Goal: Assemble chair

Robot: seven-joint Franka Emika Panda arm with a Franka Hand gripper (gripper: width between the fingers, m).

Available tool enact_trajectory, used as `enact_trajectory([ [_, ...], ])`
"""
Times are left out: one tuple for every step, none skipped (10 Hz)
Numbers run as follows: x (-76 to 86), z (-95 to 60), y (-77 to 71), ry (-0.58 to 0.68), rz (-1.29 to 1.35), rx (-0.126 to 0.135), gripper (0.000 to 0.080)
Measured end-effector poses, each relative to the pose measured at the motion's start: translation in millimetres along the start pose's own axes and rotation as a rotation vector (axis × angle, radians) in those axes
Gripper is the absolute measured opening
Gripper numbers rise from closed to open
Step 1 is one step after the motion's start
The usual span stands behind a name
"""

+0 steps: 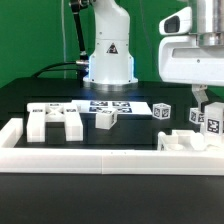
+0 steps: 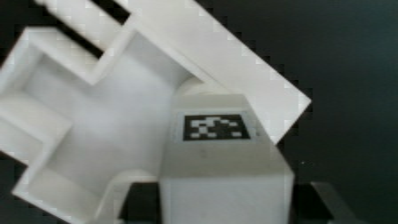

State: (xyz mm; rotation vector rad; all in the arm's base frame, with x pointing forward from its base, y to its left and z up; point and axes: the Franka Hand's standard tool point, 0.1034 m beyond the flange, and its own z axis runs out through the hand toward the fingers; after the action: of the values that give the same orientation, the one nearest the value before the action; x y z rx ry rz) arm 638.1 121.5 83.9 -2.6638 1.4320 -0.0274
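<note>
My gripper (image 1: 206,106) hangs at the exterior view's right, shut on an upright white chair post (image 1: 212,124) with a black-and-white tag. In the wrist view the post (image 2: 217,150) fills the space between both dark fingers (image 2: 146,200), and its tag faces the camera. Directly below it lies a white notched chair piece (image 2: 80,90), resting against the border frame at the right (image 1: 185,141). A flat slotted chair slab (image 1: 55,121) lies at the left. A small tagged block (image 1: 107,118) and a tagged cube (image 1: 163,112) sit mid-table. Another tagged piece (image 1: 195,117) stands just beside the held post.
A long low white border frame (image 1: 100,157) runs along the front and up the left side. The marker board (image 1: 112,105) lies flat in front of the robot base (image 1: 108,62). Black table surface shows between the loose parts.
</note>
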Motion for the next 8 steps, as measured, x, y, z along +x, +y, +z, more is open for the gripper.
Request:
enact_trajectory([
  [-2.3, 0.4, -0.2, 0.003, 0.085, -0.005, 0.0290],
  [-3.9, 0.3, -0.4, 0.005, 0.186, -0.009, 0.0290],
  [-4.7, 0.3, -0.5, 0.007, 0.307, -0.012, 0.0290],
  [-4.5, 0.5, -0.7, 0.007, 0.339, -0.009, 0.0290],
  [-4.4, 0.6, -0.6, 0.003, 0.410, -0.007, 0.0290],
  [-4.6, 0.6, -0.7, 0.003, 0.440, -0.007, 0.0290],
  [-4.6, 0.6, -1.0, 0.004, 0.437, -0.006, 0.0290],
  [-4.9, 0.7, -1.4, 0.004, 0.425, -0.004, 0.0399],
])
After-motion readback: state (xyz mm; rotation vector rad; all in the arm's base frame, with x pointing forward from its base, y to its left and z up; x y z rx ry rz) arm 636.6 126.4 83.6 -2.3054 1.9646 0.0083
